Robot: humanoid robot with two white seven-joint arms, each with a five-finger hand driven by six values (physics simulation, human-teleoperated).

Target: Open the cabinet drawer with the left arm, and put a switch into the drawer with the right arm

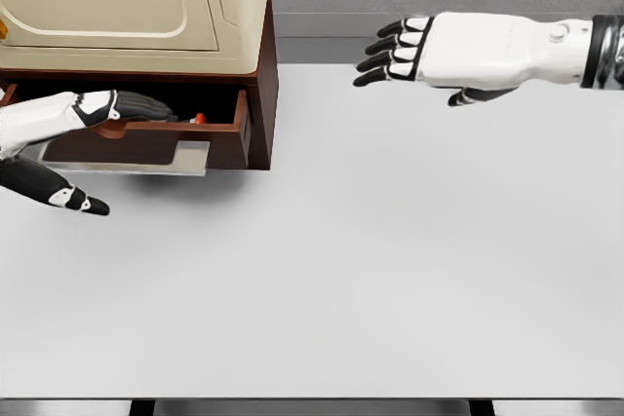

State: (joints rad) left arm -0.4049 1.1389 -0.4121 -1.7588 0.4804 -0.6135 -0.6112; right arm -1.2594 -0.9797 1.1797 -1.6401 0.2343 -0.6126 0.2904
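Here, 1 drawer (pixel 146 143) open, left hand (pixel 58 114) fingers hooked on it, right hand (pixel 458 51) fingers spread.

A wide, pale grey desk (pixel 390 270) was seen filling most of the head view. A cabinet (pixel 146 36) was set directly on it, at the far left corner, with a cream upper body over a dark brown base. The cabinet's drawer (pixel 146 138) was pulled out towards the near edge of the desk, just above the surface, and a shadow was cast beneath it. No other item was seen lying on the desk to the right of the cabinet or in front of it.
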